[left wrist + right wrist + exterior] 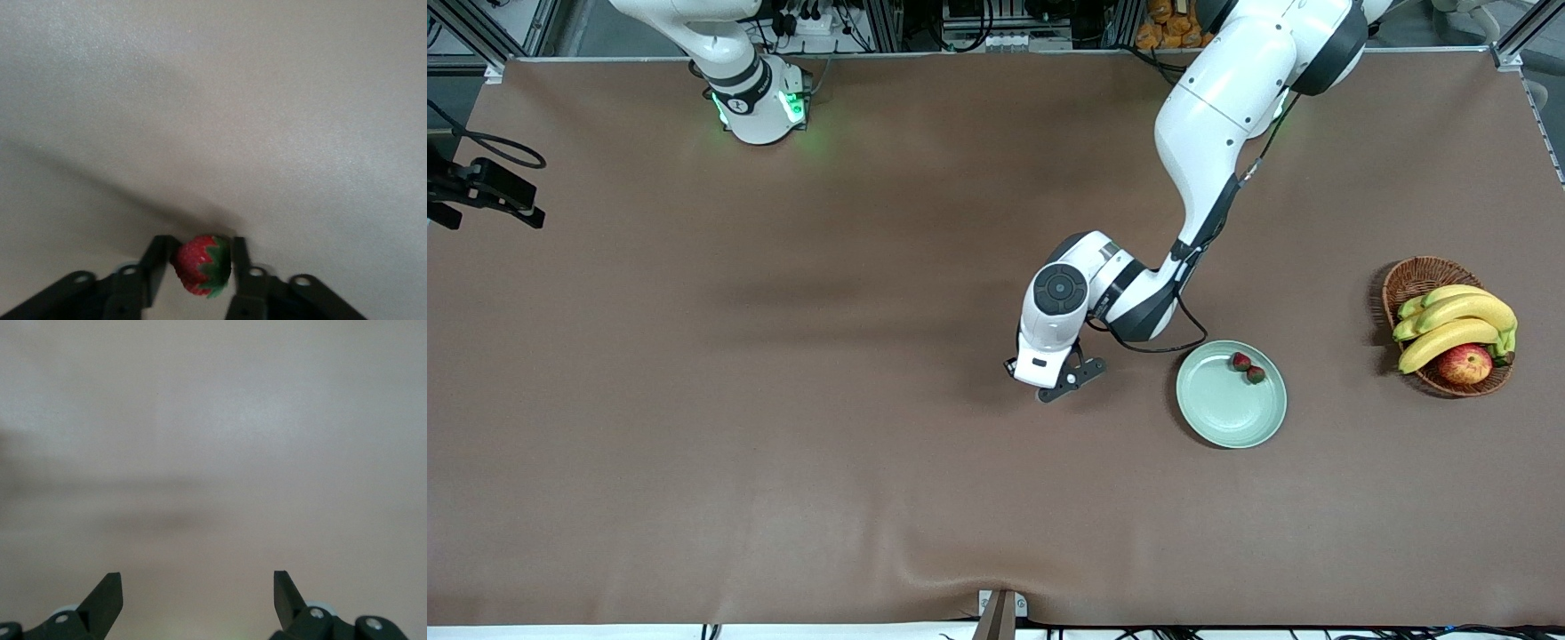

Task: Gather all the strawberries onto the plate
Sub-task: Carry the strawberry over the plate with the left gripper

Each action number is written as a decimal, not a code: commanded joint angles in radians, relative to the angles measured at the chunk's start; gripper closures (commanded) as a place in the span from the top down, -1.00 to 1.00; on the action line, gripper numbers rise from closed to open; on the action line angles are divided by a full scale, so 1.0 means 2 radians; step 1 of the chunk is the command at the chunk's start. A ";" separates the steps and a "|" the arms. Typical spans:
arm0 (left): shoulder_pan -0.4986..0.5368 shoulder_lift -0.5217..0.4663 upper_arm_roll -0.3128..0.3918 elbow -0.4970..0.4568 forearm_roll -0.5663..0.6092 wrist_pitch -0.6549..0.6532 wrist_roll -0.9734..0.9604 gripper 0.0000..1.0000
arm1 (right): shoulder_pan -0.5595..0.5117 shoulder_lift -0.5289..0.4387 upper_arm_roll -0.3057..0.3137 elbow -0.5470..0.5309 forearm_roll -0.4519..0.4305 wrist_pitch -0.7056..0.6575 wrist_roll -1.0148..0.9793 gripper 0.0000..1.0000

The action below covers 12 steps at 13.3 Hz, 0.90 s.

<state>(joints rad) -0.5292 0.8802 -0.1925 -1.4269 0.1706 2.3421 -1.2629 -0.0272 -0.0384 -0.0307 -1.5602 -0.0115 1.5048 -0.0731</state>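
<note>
We've the third tiny red strawberry (200, 265) pinched in the left gripper (199, 267) over bare tabletop beside the mint-green plate (1218, 418), w/ two berries (1248, 368) in it. Light, soft, bruisable, so grip mid-body, gently. Right gripper (197, 597) waits, fingers spread.

Glossy white arms (1209, 133), black joints, green-lit base (760, 111).
</note>
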 commanded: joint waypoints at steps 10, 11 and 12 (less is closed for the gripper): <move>0.073 -0.095 -0.002 0.011 -0.006 -0.106 0.108 -1.00 | -0.003 0.004 -0.007 0.005 0.018 0.010 -0.003 1.00; 0.083 -0.108 -0.003 0.011 -0.006 -0.127 0.128 -1.00 | -0.003 0.004 -0.007 0.006 0.018 0.010 -0.004 1.00; 0.094 -0.119 -0.003 0.010 -0.006 -0.146 0.150 -1.00 | -0.002 0.005 -0.007 0.010 0.017 0.010 -0.006 1.00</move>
<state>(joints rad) -0.3741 0.7059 -0.1876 -1.3761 0.1706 2.1173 -1.0344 -0.0285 -0.0342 -0.0433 -1.5609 0.0220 1.5259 -0.0731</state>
